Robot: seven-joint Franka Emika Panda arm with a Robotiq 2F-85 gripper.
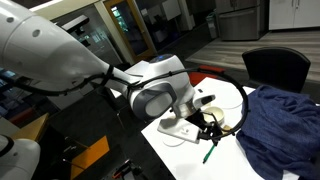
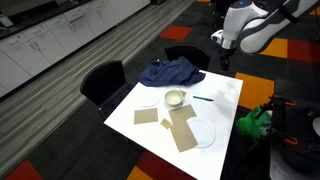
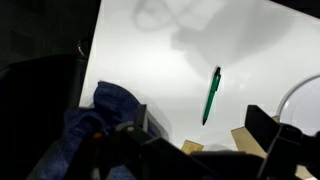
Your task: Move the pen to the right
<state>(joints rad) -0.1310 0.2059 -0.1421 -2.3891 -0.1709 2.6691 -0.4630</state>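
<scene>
Hovering gripper, one pen on a white table

Gripper (image 3: 195,125) fingers stand apart, holding nothing. One green pen (image 3: 211,96) lies flat on the table (image 2: 226,92) just beyond them. In an exterior view: four cardboard pieces (image 2: 183,131), one bowl (image 2: 175,98), one blue cloth (image 2: 172,72), two black chairs (image 2: 103,82). Beyond lie patterned carpet (image 2: 275,80) and wall cabinets (image 2: 40,45).

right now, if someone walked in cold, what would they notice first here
The big white robot arm fills the foreground in an exterior view. On the white table, a rumpled blue cloth lies at one end, and a thin green pen lies on bare tabletop near it.
</scene>
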